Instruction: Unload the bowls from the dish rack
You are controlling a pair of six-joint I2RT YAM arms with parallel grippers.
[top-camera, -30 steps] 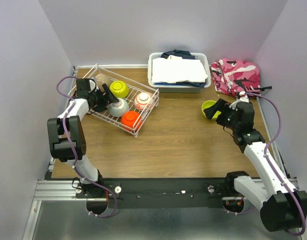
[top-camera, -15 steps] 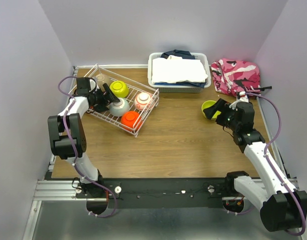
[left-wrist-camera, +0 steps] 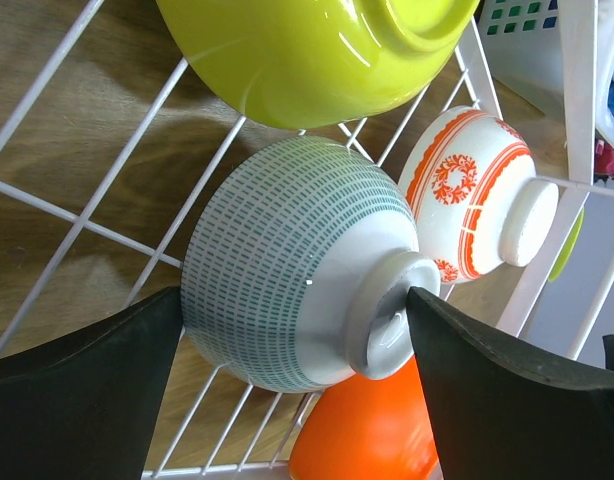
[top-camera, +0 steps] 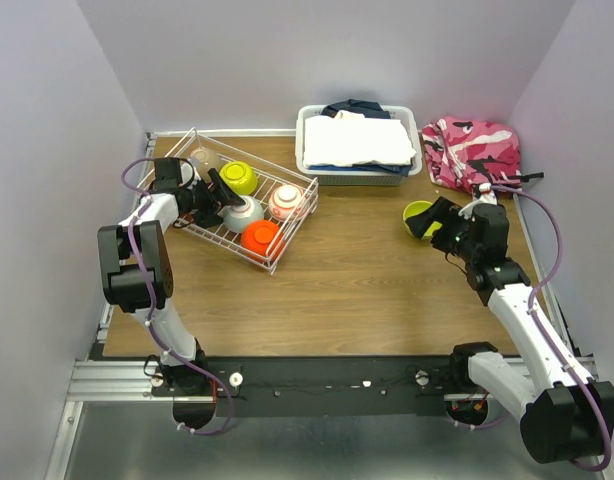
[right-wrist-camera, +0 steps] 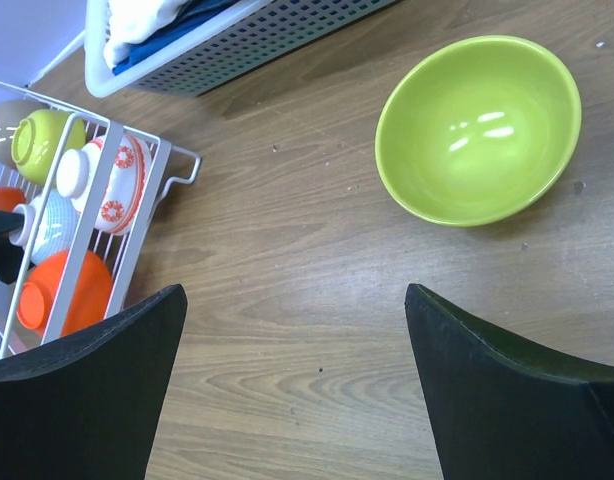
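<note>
In the dish rack (top-camera: 212, 232) your spread left gripper (left-wrist-camera: 294, 300) straddles the grey bowl (left-wrist-camera: 277, 270); 1 lime bowl (right-wrist-camera: 477, 125) is out on the table (right-wrist-camera: 317, 250) by your spread right gripper (right-wrist-camera: 295, 295), 5 or more to go.

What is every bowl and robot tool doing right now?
Pale grey patterned bowl: upside down in the white wire dish rack.
Left tool: open, straddling that bowl.
Right tool: open, empty.
Lime-yellow round bowl outside the rack: upright, empty.
White bowl with orange pattern: upside down in the rack.
Plain orange bowl: in the rack.
</note>
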